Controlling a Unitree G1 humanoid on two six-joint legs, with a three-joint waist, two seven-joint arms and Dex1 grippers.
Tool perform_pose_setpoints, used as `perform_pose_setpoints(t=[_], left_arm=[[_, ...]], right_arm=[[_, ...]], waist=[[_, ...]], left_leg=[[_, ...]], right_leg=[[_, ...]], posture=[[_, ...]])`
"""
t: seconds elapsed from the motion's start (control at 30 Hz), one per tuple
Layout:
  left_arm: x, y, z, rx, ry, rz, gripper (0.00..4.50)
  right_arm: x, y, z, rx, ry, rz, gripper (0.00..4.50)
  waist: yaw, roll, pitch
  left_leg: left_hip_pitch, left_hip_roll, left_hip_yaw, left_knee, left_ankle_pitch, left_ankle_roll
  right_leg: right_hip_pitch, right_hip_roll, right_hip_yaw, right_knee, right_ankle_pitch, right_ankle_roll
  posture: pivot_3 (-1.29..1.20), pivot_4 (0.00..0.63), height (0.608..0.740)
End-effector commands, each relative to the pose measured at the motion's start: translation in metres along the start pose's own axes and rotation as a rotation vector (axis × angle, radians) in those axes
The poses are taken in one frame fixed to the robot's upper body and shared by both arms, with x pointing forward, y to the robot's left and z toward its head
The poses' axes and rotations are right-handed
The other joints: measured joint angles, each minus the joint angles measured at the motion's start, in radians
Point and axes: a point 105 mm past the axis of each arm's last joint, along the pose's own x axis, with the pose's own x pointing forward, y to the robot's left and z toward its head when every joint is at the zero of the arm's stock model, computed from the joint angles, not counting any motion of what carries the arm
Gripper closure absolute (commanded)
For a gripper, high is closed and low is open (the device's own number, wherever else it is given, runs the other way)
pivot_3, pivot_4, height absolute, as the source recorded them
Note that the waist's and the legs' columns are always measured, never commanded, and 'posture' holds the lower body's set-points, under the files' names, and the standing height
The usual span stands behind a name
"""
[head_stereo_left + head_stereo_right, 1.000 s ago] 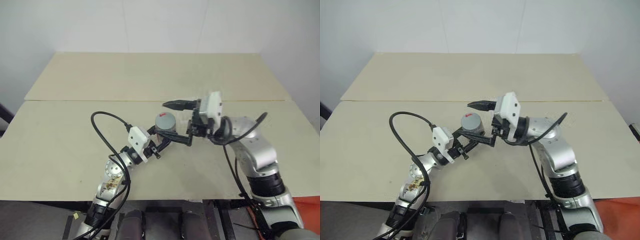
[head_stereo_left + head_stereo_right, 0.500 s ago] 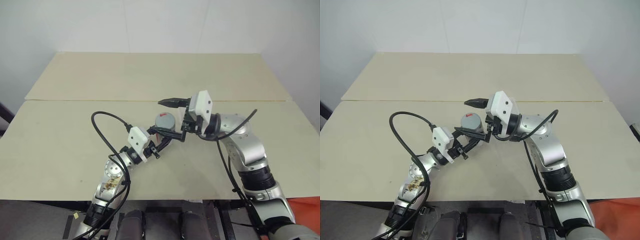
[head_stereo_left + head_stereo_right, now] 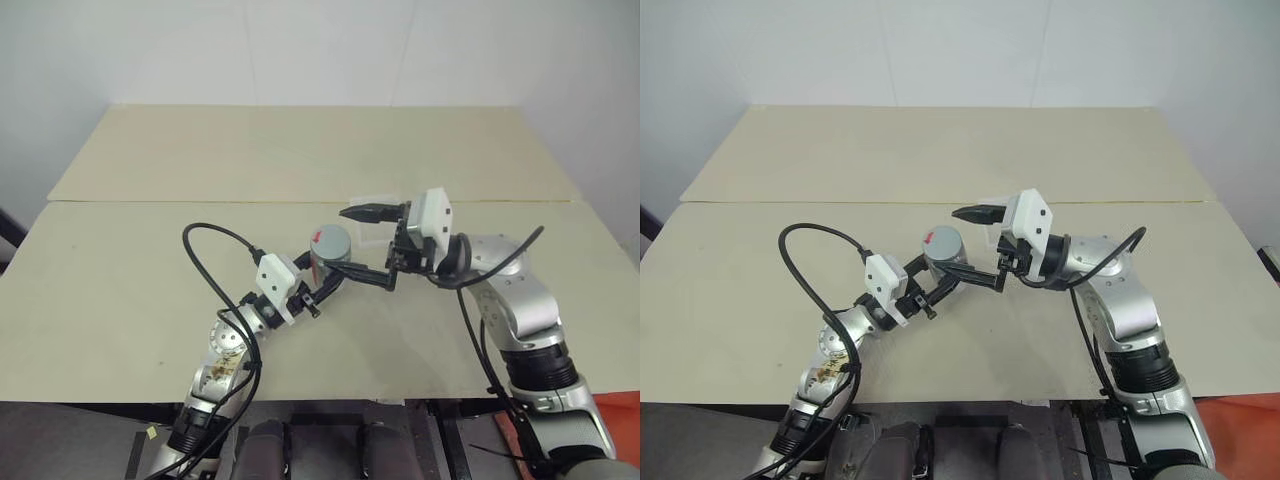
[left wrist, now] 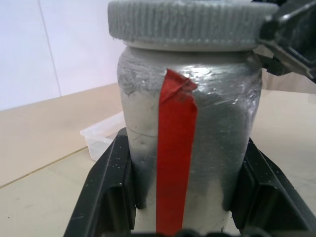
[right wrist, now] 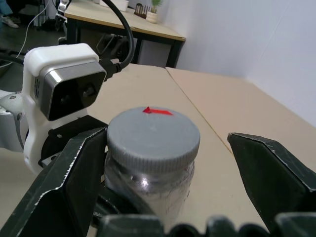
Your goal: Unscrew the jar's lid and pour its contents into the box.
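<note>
Silver-grey jar [image 4: 185,148] wearing red tape strip and ribbed grey lid [image 5: 153,136], left gripper [image 3: 322,277] clamping its body, right gripper [image 3: 372,245] reaching leftward, jaws gaping either side of lid

The left gripper [image 3: 936,283] clamps the jar [image 3: 943,250] (lid on), right gripper [image 3: 980,245] spread wide beside it.

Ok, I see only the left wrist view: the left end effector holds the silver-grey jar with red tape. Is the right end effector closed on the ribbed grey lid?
Observer: No. The right end effector is open, one finger at each side of the ribbed grey lid of the silver-grey jar.
Operator: Is something on top of the lid?
Observer: Yes, a small piece of red tape near its edge.
Operator: And where is the clear plastic box?
Observer: The clear plastic box lies on the beige table, just beyond the right end effector.
</note>
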Motion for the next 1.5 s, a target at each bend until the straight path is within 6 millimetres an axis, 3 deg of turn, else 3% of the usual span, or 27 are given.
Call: perform_pose_setpoints(t=[0.03, 0.6, 0.73, 0.9, 1.17, 1.5], left_arm=[[0.003, 0.000, 0.012, 0.028, -0.053, -0.013, 2.52], [0.001, -0.002, 0.011, 0.024, -0.045, -0.021, 2.52], [0.001, -0.002, 0.010, 0.025, -0.042, -0.022, 2.52], [0.002, -0.002, 0.010, 0.027, -0.043, -0.023, 2.52], [0.003, -0.003, 0.010, 0.031, -0.044, -0.028, 2.52], [0.002, -0.002, 0.010, 0.034, -0.046, -0.017, 2.52]], right_arm=[[-0.007, -0.005, 0.013, -0.049, -0.029, -0.021, 0.04], [-0.024, -0.011, 0.000, -0.046, 0.033, -0.062, 0.04], [-0.031, 0.001, 0.007, -0.037, 0.013, 0.022, 0.04], [-0.019, 0.009, 0.023, -0.053, -0.050, 0.059, 0.04], [0.007, 0.003, 0.026, -0.046, -0.086, 0.033, 0.04], [0.006, -0.007, 0.015, -0.035, -0.050, -0.002, 0.04]], waist=[[0.000, 0.000, 0.000], [0.001, 0.000, 0.000], [0.002, 0.000, 0.000], [-0.004, 0.000, 0.000], [-0.003, 0.000, 0.000], [0.001, 0.000, 0.000]], left_leg=[[0.000, 0.000, 0.000, 0.000, 0.000, 0.000], [0.000, 0.000, 0.000, 0.000, 0.000, 0.000], [0.000, 0.000, 0.000, 0.000, 0.000, 0.000], [0.000, 0.000, 0.000, 0.000, 0.000, 0.000], [0.000, 0.000, 0.000, 0.000, 0.000, 0.000], [0.000, 0.000, 0.000, 0.000, 0.000, 0.000]], right_leg=[[0.000, 0.000, 0.000, 0.000, 0.000, 0.000], [0.000, 0.000, 0.000, 0.000, 0.000, 0.000], [0.000, 0.000, 0.000, 0.000, 0.000, 0.000], [0.000, 0.000, 0.000, 0.000, 0.000, 0.000], [0.000, 0.000, 0.000, 0.000, 0.000, 0.000], [0.000, 0.000, 0.000, 0.000, 0.000, 0.000]], posture=[[0.00, 0.150, 0.740], [0.00, 0.150, 0.740], [0.00, 0.150, 0.740], [0.00, 0.150, 0.740], [0.00, 0.150, 0.740], [0.00, 0.150, 0.740]])
